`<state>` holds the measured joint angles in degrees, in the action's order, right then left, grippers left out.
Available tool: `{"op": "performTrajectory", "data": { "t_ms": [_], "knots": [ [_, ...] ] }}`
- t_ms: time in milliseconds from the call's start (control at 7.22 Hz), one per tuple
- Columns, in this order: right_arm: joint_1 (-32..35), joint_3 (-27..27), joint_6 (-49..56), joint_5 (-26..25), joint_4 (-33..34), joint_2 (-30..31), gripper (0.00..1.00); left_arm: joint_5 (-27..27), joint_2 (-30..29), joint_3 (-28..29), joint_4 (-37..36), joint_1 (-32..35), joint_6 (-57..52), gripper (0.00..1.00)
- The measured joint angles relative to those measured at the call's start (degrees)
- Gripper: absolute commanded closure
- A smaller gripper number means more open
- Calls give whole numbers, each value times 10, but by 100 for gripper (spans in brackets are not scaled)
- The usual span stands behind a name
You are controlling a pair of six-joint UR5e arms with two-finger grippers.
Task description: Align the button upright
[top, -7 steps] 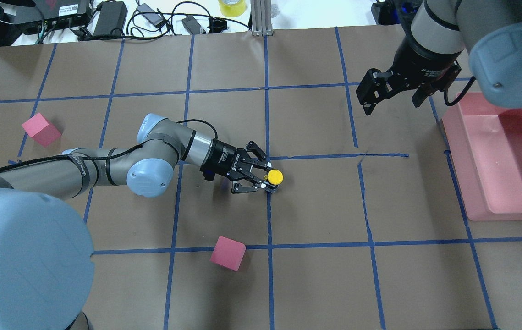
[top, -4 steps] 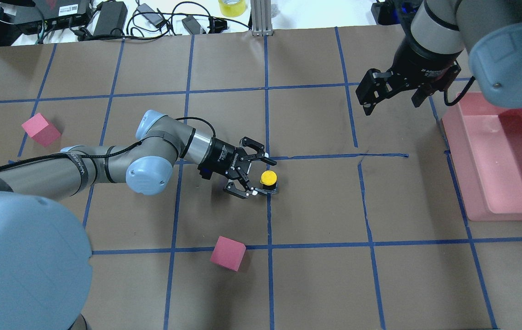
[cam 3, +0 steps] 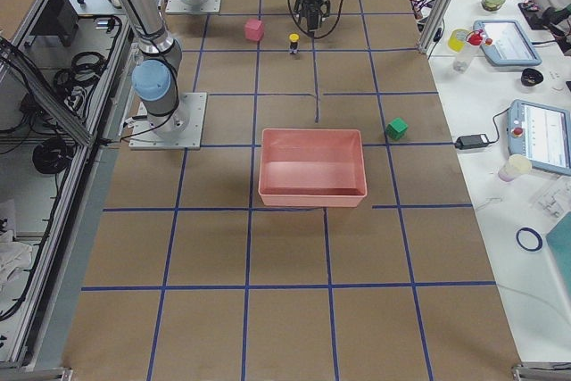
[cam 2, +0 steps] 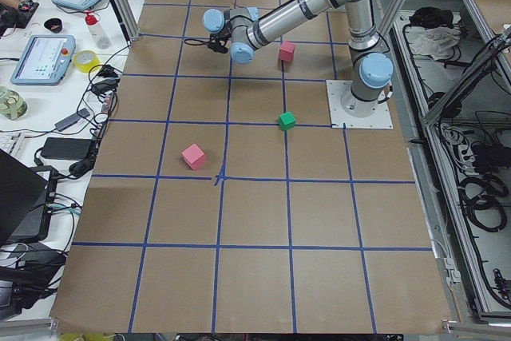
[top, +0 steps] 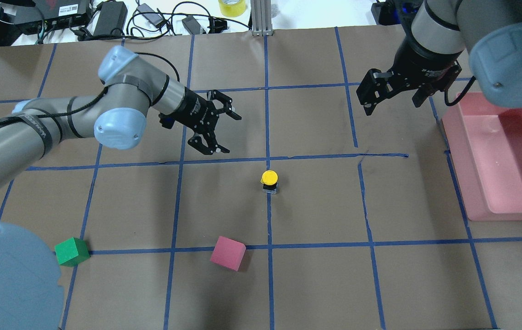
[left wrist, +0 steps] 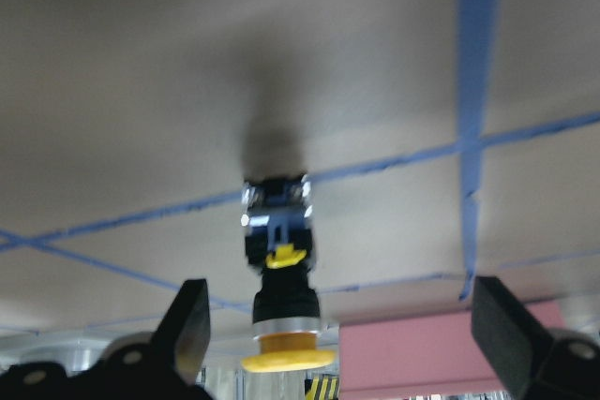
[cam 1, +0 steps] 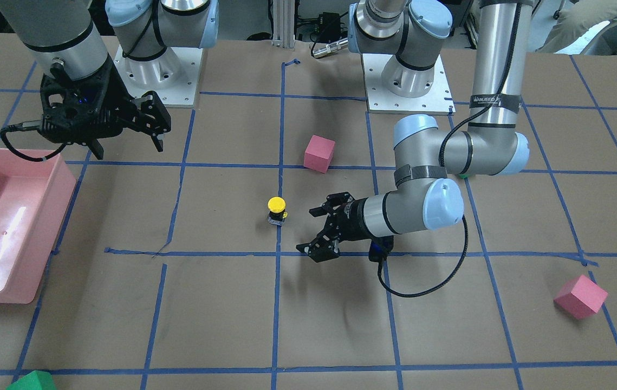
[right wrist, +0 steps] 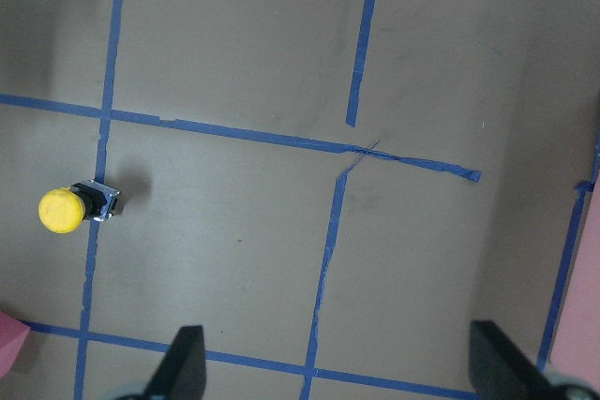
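The button (top: 269, 180) has a round yellow cap, a black body and a grey base. It stands upright and free on a blue tape line mid-table, and shows in the front view (cam 1: 277, 210), the left wrist view (left wrist: 281, 269) and the right wrist view (right wrist: 75, 208). My left gripper (top: 228, 133) is open and empty, raised and apart from the button toward the robot's left. In the left wrist view both fingers (left wrist: 187, 325) frame the button from a distance. My right gripper (top: 393, 98) is open and empty, hovering at the far right near the bin.
A pink bin (top: 471, 183) sits at the right edge. A pink cube (top: 228, 253) lies in front of the button and a green cube (top: 72, 251) at the front left. A second pink cube (cam 1: 580, 296) shows in the front view. Cables and power bricks lie beyond the far edge.
My left gripper opened and let go of the button, which now stands upright. The left arm has lifted and drawn back, away from it. The right arm has not moved.
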<state>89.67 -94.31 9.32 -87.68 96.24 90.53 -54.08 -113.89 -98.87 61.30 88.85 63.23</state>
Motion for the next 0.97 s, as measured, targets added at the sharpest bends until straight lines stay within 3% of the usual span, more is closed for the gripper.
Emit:
{"op": "performTrajectory", "data": {
  "t_ms": [277,554,970],
  "knots": [
    [0,0,0,0,0,0,0,-105,20,49,28,-30,-169,0],
    [0,0,0,0,0,0,0,-233,48,60,69,-59,-343,0],
    [0,0,0,0,0,0,0,-326,99,77,125,-67,-490,0]
  ]
}}
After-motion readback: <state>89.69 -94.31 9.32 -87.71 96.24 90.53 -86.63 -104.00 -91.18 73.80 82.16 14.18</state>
